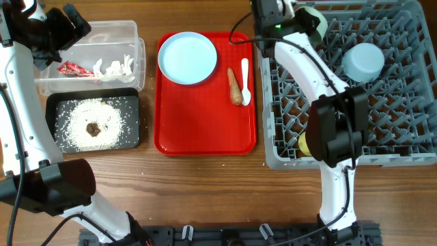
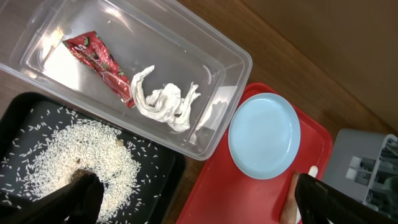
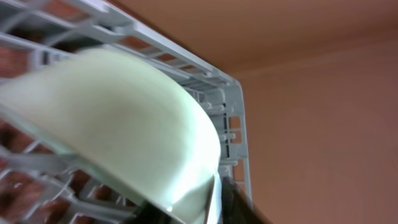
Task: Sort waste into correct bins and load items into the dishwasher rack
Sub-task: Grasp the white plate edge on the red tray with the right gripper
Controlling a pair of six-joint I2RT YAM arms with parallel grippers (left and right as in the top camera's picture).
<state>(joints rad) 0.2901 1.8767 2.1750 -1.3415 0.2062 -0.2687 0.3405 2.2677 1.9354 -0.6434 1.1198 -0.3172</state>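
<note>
The left claw [image 1: 65,29] is held wide open, with nothing between its fingers, above the far left part of the clear plastic tub [image 1: 133,34]. Inside the tub a red snack wrapper [image 1: 71,68] and a crumpled white tissue [image 1: 115,66] are seen lying side by side, touching at one end. Just in front of the tub stands the black plastic tray [image 1: 137,116], in which white rice grains [image 1: 82,119] are spread in a loose heap, with a dark brown lump [image 1: 93,128] set in the middle of them.

Further right a flat red tray [image 1: 205,126] is laid on the wooden worktop [image 1: 205,184]. A pale blue plate [image 1: 187,57] is placed in its far left corner. Near its right edge an orange-brown carrot-like stick [image 1: 235,86] and a white spoon [image 1: 245,80] are found side by side, touching or nearly so.

The grey dishwasher rack [image 1: 403,158] is set beside the red tray. The right claw [image 1: 304,17] is seen at the rack's far left corner, against a pale green bowl [image 1: 316,16] that is tilted among the pegs; it cannot be told whether the bowl is gripped or the fingers are parted. A small yellow cup [image 1: 303,143] is glimpsed at the rack's near left, mostly hidden by the right arm [image 1: 334,130]. A light blue bowl [image 1: 363,61] is seen in the rack's far right part.
</note>
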